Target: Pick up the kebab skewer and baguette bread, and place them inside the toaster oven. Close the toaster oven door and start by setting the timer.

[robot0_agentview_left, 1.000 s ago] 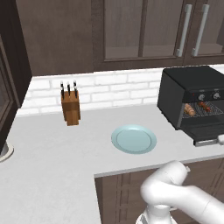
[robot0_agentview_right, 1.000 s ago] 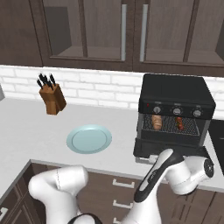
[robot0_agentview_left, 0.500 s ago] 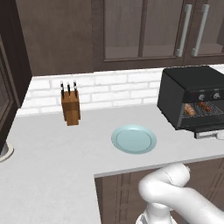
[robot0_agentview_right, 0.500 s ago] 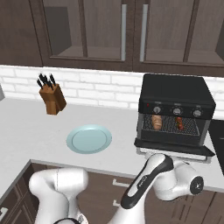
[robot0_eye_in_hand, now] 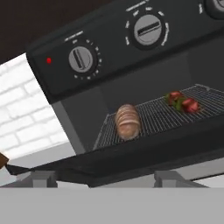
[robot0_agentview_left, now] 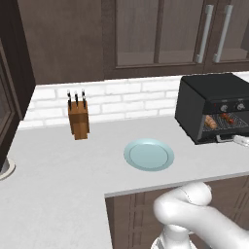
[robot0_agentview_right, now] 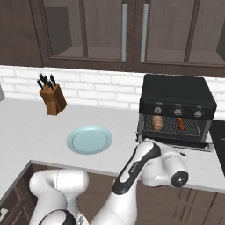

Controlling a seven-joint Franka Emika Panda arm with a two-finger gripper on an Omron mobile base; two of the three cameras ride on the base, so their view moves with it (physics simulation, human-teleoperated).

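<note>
Since a second ago my white arm has swung in low in front of the oven, while the food and the plate have stayed where they were.

My tool (robot0_eye_in_hand: 105,178) sits just under the front edge of the wide black toaster oven door (robot0_eye_in_hand: 144,153), which is partly raised, tilted up towards shut. The tool's two tips are spread wide apart and pinch nothing.

The boxy black toaster oven (robot0_agentview_right: 178,94) stands on the pale grey worktop (robot0_agentview_right: 26,127), at its right end against the white brick wall. Inside it, on the wire rack, lie both foods. The small golden-brown baguette bread (robot0_eye_in_hand: 127,121) is on the left side of the rack. Its long way runs front to back, with one round end pointing out at me. The kebab skewer with small red and brown chunks (robot0_eye_in_hand: 183,103) is on the right side, near the bread but not touching it, and it lies slanted across the rack.

A round pale blue plate (robot0_agentview_right: 89,139) lies flat on the worktop, left of the oven. A brown wooden knife block (robot0_agentview_right: 52,100) stands farther left, with dark knife handles sticking up out of it.
</note>
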